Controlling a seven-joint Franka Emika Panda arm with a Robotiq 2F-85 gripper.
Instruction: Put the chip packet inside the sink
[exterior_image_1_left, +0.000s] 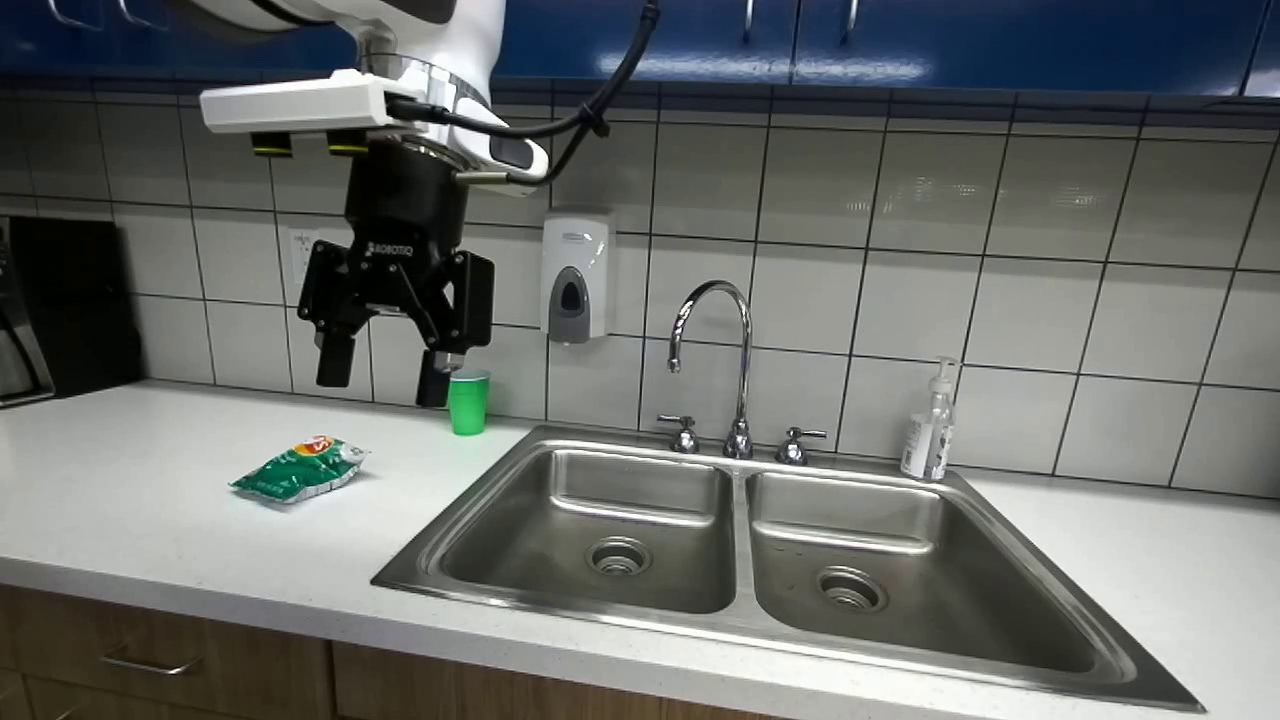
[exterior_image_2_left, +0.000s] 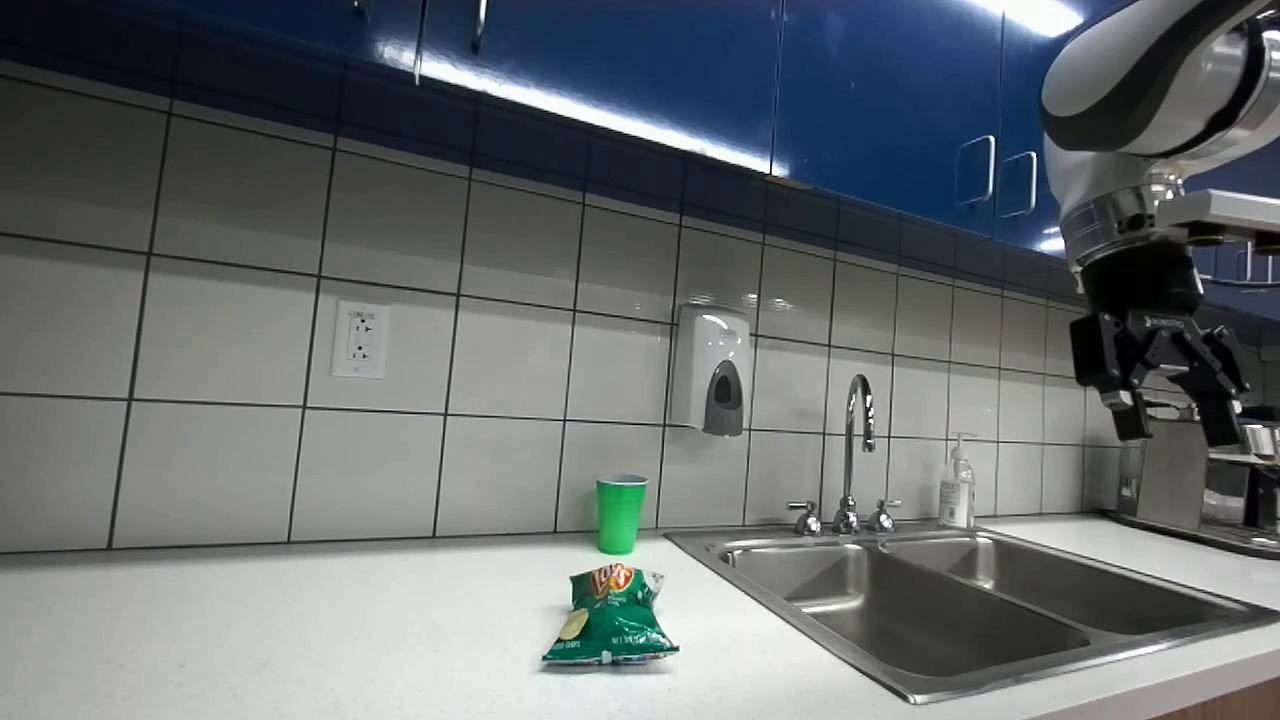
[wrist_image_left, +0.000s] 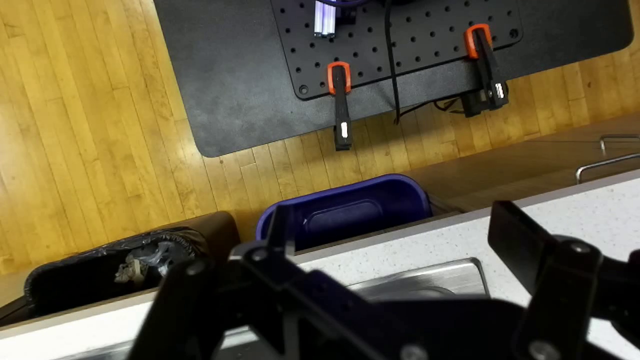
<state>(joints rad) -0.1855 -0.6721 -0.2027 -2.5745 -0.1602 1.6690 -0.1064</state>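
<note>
Gripper (exterior_image_1_left: 385, 383) hangs upper left in an exterior view, fingers wide apart, nothing held. Chip packet (exterior_image_1_left: 300, 468) lies on counter (exterior_image_1_left: 120, 500), lower left; sink (exterior_image_1_left: 740, 612) lower right. My worry: pinching only wrapper edge, it slips; low approach might tip green cup (exterior_image_1_left: 468, 405).

Both exterior views face the sink (exterior_image_1_left: 741, 550) and wall (exterior_image_1_left: 920, 200); the wrist view looks down.

White arm (exterior_image_1_left: 455, 45) up high, black end effector (exterior_image_1_left: 384, 380) hanging beneath, fingers (exterior_image_1_left: 335, 362) wide apart, pointing down
</note>
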